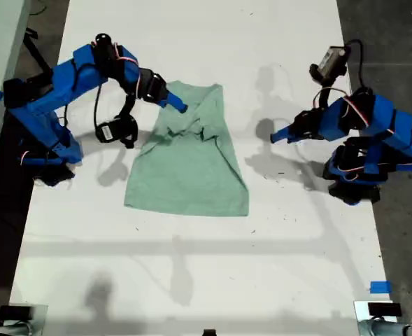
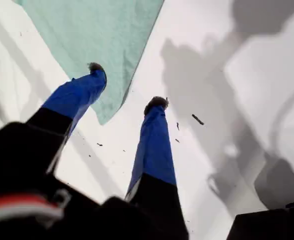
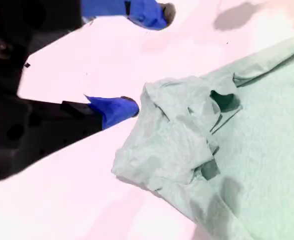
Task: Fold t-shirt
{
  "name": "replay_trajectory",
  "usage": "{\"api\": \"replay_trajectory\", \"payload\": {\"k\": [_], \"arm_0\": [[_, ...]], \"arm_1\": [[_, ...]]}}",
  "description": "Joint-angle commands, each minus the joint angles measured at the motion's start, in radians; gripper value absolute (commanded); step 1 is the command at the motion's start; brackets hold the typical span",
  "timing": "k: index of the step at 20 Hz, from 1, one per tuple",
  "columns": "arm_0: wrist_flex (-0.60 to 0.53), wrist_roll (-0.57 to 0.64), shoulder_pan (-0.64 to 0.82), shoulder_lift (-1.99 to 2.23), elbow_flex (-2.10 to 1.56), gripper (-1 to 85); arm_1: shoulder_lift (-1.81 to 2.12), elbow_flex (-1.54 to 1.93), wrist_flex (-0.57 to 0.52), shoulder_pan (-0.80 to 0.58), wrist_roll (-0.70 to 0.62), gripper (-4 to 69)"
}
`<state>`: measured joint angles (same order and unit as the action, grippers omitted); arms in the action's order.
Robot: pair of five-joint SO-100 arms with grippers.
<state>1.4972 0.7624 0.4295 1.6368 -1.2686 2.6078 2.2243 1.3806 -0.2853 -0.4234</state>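
Note:
The pale mint-green t-shirt (image 1: 188, 168) lies on the white table, flat in its lower part and bunched into folds at its upper end (image 3: 186, 140). My second gripper (image 1: 178, 105) is on the arm at the exterior view's left. It stands open (image 3: 144, 60) right beside the bunched cloth, with nothing between its fingers. My first gripper (image 1: 275, 136), on the arm at the exterior view's right, hangs open (image 2: 124, 85) over bare table, apart from the shirt. A corner of the t-shirt (image 2: 97, 35) shows beyond its fingertips.
The white table (image 1: 192, 273) ends in dark floor at both sides of the exterior view. A blue tape strip (image 1: 379, 287) marks the table near that view's lower right. Small mounts (image 1: 377, 311) sit at the near edge. Arm shadows fall across the table.

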Motion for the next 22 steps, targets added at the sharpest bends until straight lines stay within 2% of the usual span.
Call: {"api": "replay_trajectory", "payload": {"k": [1,8,15,22], "arm_0": [[-0.044,-0.032,-0.041,0.255,-0.184,28.3],[-0.114,-0.164,-0.155,0.509,-0.558,26.9],[-0.235,-0.318,-0.337,0.457,-0.672,25.7],[-0.279,-0.347,-0.368,0.428,-0.693,25.5]], "arm_1": [[-0.097,-0.061,-0.101,0.06,-0.044,23.4],[-0.382,-0.106,-0.307,0.196,-0.078,25.9],[-0.6,-0.132,-0.459,0.296,-0.067,27.5],[-0.753,-0.074,-0.618,0.316,-0.057,27.6]]}}
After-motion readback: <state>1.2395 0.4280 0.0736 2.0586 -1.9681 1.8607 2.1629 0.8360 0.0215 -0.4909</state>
